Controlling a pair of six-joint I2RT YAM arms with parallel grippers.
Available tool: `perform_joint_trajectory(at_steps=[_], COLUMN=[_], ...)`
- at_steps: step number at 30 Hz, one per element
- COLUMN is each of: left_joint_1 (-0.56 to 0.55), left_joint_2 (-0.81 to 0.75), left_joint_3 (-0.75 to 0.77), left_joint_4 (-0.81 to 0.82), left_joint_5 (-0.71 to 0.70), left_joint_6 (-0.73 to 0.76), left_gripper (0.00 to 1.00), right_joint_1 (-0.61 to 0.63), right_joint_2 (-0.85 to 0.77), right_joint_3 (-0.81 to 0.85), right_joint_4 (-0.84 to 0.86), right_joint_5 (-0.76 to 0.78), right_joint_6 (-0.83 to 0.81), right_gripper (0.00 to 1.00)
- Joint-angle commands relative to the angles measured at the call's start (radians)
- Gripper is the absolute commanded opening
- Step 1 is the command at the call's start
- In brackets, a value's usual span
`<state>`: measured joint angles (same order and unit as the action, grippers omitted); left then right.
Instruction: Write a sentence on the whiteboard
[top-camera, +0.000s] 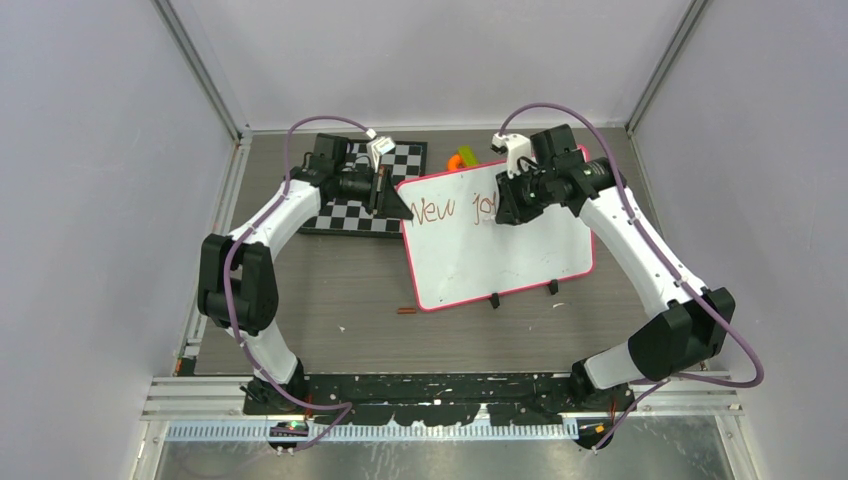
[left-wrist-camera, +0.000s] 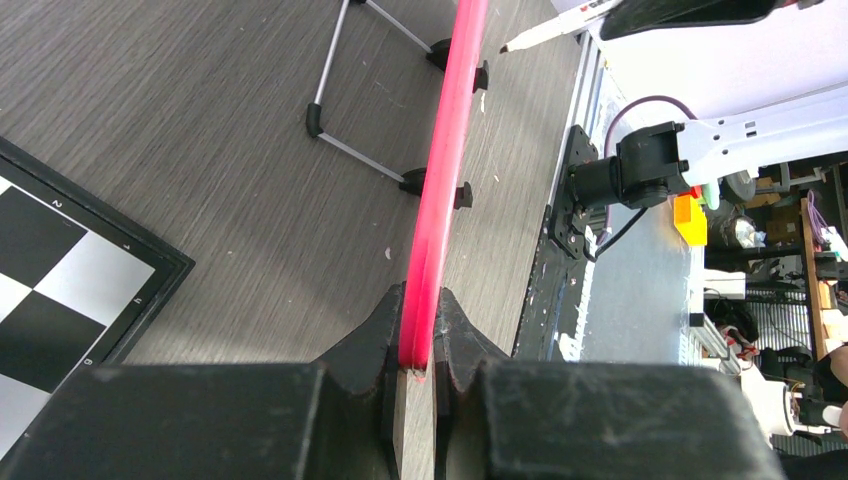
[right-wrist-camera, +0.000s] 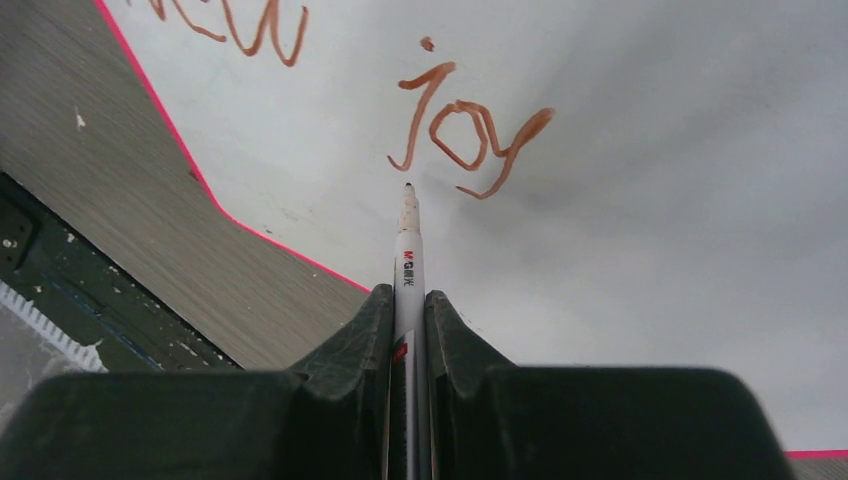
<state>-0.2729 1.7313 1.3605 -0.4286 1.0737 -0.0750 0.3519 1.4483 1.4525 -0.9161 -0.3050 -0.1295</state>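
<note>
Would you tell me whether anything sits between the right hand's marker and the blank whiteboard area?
Nothing visible does: the white marker in the right hand points at the red-rimmed white whiteboard, whose surface beside the reddish-brown letters is bare.

whiteboard (top-camera: 500, 255) 1 | written words (top-camera: 433, 210) on whiteboard 2 | clips (top-camera: 494, 300) on whiteboard's near edge 2 | marker (right-wrist-camera: 408, 265) over whiteboard 1 | checkerboard (top-camera: 345, 215) left of whiteboard 1 | robot arms (top-camera: 270, 220) flanking whiteboard 2 | orange piece (top-camera: 460, 160) behind whiteboard 1
</note>
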Motion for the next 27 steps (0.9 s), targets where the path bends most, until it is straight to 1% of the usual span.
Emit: perform_joint_trajectory(at_steps=[1, 4, 10, 12, 27], left_joint_1=[-0.011, -0.011, -0.011, -0.011, -0.011], left_joint_2=[-0.009, -0.007, -0.002, -0.002, 0.001], left_joint_3=[0.005, 0.005, 0.012, 0.014, 0.011], left_joint_4=[0.031, 0.031, 0.033, 0.034, 0.039], left_joint_5=[-0.050, -0.050, -0.049, -0.049, -0.044], left_joint_6=[0.006, 0.004, -0.005, -0.006, -0.011], left_gripper=[0.00, 0.00, 0.00, 0.00, 0.00], right_joint_1=[0.004, -0.002, -0.109, -0.128, -0.132], right_joint_2=[-0.042, -0.071, -0.068, -0.062, 0.020], right_joint_3=[0.086, 0.087, 0.083, 0.083, 0.108], right_joint_4=[-0.047, -0.062, -0.028, -0.004, 0.074], right_joint_5=[-0.072, -0.060, -0.009, 0.011, 0.004], right_joint_6=[-0.002, -0.008, -0.013, -0.013, 0.008], right_gripper=[0.00, 0.00, 0.00, 0.00, 0.00])
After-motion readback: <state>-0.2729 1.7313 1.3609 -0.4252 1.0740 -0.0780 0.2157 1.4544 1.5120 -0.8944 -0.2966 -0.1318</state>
